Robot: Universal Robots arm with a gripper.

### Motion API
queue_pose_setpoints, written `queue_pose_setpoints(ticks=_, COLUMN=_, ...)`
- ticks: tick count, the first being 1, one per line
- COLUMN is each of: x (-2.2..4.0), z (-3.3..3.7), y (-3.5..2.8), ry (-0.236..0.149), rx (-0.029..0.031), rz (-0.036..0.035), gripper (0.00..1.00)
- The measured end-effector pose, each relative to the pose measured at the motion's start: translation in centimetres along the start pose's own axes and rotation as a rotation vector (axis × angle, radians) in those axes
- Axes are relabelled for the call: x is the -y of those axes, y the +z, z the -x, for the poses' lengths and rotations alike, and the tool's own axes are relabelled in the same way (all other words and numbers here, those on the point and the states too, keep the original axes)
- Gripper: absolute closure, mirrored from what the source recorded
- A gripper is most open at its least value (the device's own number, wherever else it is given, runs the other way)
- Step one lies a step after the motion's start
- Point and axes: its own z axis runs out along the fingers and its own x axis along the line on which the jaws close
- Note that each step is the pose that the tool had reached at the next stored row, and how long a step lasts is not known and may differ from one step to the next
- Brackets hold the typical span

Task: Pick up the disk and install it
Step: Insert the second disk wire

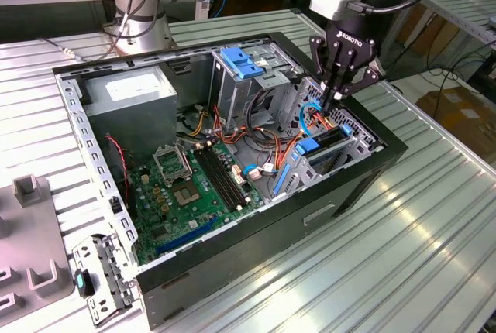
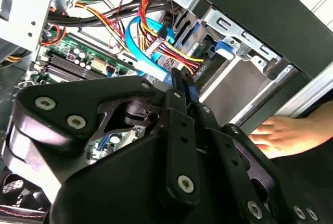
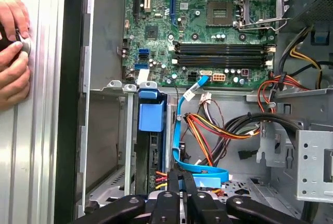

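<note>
Hanging over the drive cage (image 1: 358, 138) at one end of the open computer case (image 1: 232, 259), the pincer (image 1: 335, 101) had its fingers drawn tight together, with no gap visible between the tips in either wrist view. Whether anything thin was caught between them could not be told.

The disk (image 1: 310, 148) was not in the grip. It stood on edge in a slot of the cage, and the blue carrier frame showed as a blue block in the first wrist view (image 3: 151, 117), with a dark narrow edge running from that block towards the fingertips. So the disk lay just beside and below the pincer, slightly to one side of its line of approach. Its long axis ran roughly along the cage wall and pointed towards the pincer, not across it. It seemed seated in its bay, though how deep could not be judged.

A light blue data cable (image 3: 200, 173) looped right by the fingertips, nearer to them than the carrier was. A person's hand (image 3: 13, 52) rested on the ribbed counter (image 1: 434, 217) outside the case wall, well apart from the pincer.

As for writing, white lettering sat on the pincer's black body and a white printed label on the grey power supply (image 1: 128, 89).
</note>
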Motion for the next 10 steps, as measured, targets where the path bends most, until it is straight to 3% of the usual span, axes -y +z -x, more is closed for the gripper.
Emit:
queue_pose_setpoints(ticks=2, x=0.02, z=0.11, y=0.33, ry=0.001, rx=-0.0193, rz=0.0007, gripper=0.82)
queue_pose_setpoints(ticks=6, x=0.03, z=0.19, y=0.57, ry=0.001, rx=-0.0300, rz=0.0011, gripper=0.81)
queue_pose_setpoints(ticks=7, x=0.03, z=0.22, y=0.67, ry=0.001, rx=-0.0337, rz=0.0012, gripper=0.75)
queue_pose_setpoints(ticks=9, x=0.03, z=0.24, y=0.77, ry=0.001, rx=-0.0368, rz=0.0013, gripper=0.76)
queue_pose_setpoints(ticks=10, x=0.04, z=0.24, y=0.80, ry=0.001, rx=-0.0371, rz=0.0012, gripper=0.82)
